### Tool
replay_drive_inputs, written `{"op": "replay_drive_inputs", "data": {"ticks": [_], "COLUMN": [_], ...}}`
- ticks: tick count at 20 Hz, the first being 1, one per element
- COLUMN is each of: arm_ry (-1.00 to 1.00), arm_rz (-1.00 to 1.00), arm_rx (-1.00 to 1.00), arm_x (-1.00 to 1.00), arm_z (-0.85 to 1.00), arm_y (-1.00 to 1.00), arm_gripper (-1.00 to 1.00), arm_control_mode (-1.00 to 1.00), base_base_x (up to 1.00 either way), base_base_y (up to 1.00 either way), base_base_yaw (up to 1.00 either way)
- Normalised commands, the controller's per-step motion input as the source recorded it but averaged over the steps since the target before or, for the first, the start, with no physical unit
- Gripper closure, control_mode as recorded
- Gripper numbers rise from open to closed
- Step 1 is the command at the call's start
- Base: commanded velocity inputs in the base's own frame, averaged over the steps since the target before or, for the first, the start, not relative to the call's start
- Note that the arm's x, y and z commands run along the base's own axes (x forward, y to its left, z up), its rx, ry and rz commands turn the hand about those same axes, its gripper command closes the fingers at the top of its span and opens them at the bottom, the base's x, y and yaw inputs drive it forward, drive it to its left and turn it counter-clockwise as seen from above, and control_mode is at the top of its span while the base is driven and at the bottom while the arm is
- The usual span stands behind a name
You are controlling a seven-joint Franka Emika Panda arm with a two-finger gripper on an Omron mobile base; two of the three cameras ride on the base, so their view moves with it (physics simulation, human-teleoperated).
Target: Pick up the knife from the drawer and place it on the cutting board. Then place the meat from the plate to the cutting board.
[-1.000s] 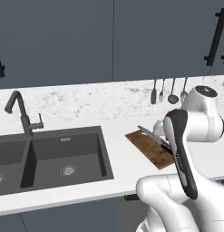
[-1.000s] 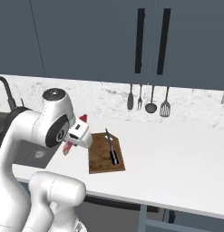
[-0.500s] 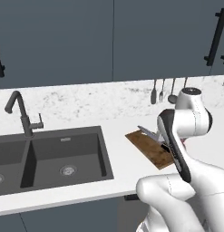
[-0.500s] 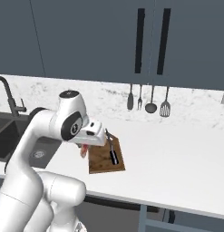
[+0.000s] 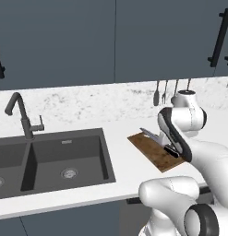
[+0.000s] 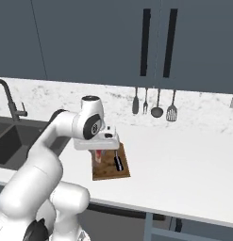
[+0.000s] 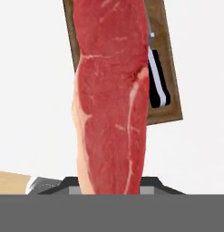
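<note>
Hand (image 6: 100, 151) clamped on the meat (image 7: 111, 95), which hangs over the cutting board (image 6: 108, 165). Knife (image 6: 118, 162) lies on the board, black handle toward the near edge. To place well: lower over the bare wood beside the blade, get close to the surface, then let go flat.

Two base views look forward and down from behind the arm, left and right, sharing the cutting board (image 5: 158, 153) under the gripper (image 6: 101, 153). Hand view looks close down its length.
</note>
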Motion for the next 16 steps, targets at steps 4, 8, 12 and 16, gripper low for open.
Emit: {"op": "replay_drive_inputs", "data": {"ticks": [4,8,12,16], "arm_ry": [0.0,0.0,0.0,0.0], "arm_rz": [0.0,0.0,0.0,0.0], "arm_rx": [0.0,0.0,0.0,0.0], "arm_x": [0.42,0.31,0.35,0.37], "arm_z": [-0.31,-0.43,-0.49,-0.48], "arm_y": [0.15,0.23,0.17,0.04], "arm_gripper": [1.0,1.0,1.0,1.0], "arm_control_mode": [-1.0,-1.0,-1.0,-1.0], "base_base_x": [0.0,0.0,0.0,0.0], "base_base_y": [0.0,0.0,0.0,0.0], "base_base_yaw": [0.0,0.0,0.0,0.0]}}
